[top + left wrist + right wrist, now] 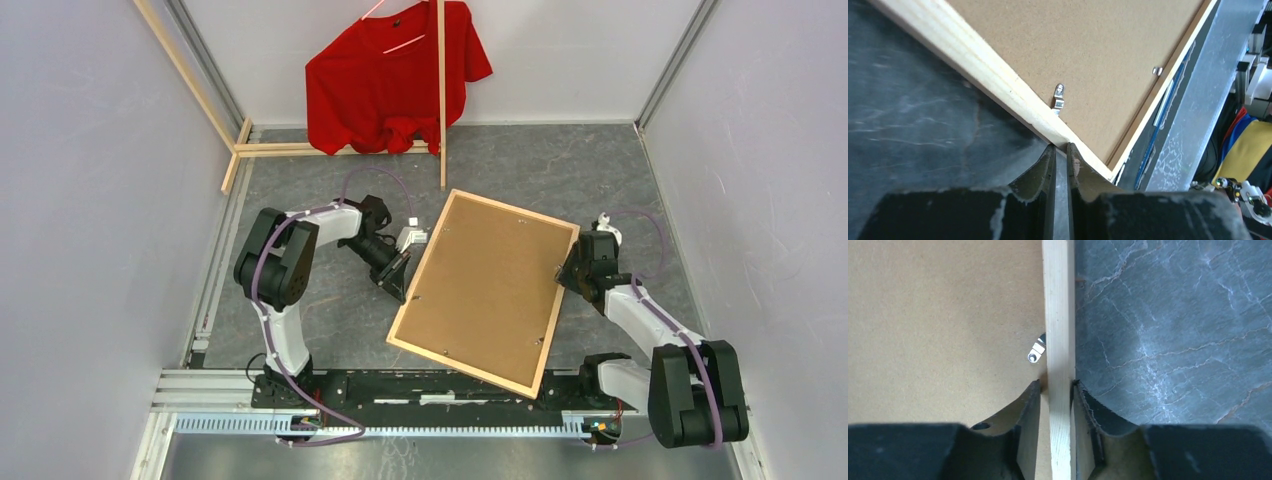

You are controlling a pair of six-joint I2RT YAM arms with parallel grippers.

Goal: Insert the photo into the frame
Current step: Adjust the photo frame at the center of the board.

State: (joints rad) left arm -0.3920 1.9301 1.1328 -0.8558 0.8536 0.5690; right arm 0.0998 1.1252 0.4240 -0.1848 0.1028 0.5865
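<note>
Frame (515,211) lies flat and back-up mid-table (330,310), skewed clockwise. Its near-right corner overhangs the rail (420,385) btwn the arm bases. Its far-left corner sits just beside the foot of an upright slat (441,100). A red T-shirt (390,80) hangs beyond that, well apart from the frame. There is open table on the far side of the frame and at far-right. The left side is taken up by the left arm. The right side has only a narrow strip before the wall (760,150), w/ the right arm in it. Left claw (405,280) is at the frame's left edge. In its wrist view the left claw (1060,147) has its fingers drawn almost together, nothing seen btwn them, tips right up against the outer face of the wood strip. Right claw (562,272) is at the frame's right edge. In its wrist view the right claw (1057,385) is closing on the frame, one finger on the board side and the other on the table side. The frame is a thin pale wood strip around a brown backing board (485,290), which sits inside it, recessed below the strip's top. Small metal tabs (1059,95) angle from the strip onto the board's edge, one close to each claw.
</note>
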